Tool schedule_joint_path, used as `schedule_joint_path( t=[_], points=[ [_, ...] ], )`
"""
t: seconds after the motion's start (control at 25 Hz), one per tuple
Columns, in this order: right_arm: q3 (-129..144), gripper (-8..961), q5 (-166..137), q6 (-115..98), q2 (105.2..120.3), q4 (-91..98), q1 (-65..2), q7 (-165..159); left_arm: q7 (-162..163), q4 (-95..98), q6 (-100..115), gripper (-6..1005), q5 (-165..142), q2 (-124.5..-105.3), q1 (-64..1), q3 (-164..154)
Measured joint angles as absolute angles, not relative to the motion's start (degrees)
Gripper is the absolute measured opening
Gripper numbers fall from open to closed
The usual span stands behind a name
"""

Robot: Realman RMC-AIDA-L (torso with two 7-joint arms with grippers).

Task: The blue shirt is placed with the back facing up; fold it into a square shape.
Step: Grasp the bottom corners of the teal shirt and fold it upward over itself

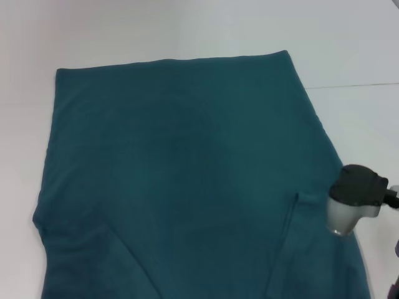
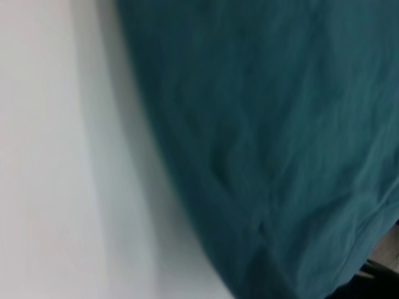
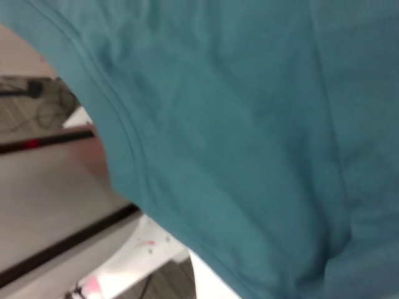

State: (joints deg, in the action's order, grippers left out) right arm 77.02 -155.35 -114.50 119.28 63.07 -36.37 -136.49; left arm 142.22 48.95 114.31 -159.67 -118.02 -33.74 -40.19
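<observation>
While it lies flat, plain side up:
shirt: the blue shirt (image 1: pixel 181 180) fills most of the head view on the white table (image 1: pixel 349 50)
right arm: right gripper (image 1: pixel 354 200) at lower right, over the shirt's edge; grip can't tell
left arm: out of sight

Right arm: the wrist housing, dark on top and pale grey beneath, is showing in the head view at about four o'clock, near the frame's edge. It is tilting downward, with its pale end pointing toward six o'clock. The right gripper's fingers are lying out of sight in every view, so their state is not readable.

Left arm: it is not appearing in the head view, and its own wrist view is showing none of its gripper.
</observation>
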Motion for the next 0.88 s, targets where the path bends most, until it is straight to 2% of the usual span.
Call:
schedule_joint_path(
  t=[0.12, 0.56, 0.88],
  points=[
    [73.0, 69, -153.5, -114.1, 118.55, 64.0, -36.3, -135.1, 141.0, 48.3, 112.6, 18, -157.4, -117.9, -34.0, -38.7],
    [47.2, 68, -152.4, -110.5, 115.93, 62.6, -40.7, -129.3, 135.8, 46.4, 106.8, 17, -148.1, -115.36, -36.4, -27.0],
    [39.1, 69, -150.4, -102.7, 115.61, 61.2, -42.1, -133.6, 134.8, 47.7, 99.3, 18, -142.8, -114.35, -36.8, -22.2]
  ],
)
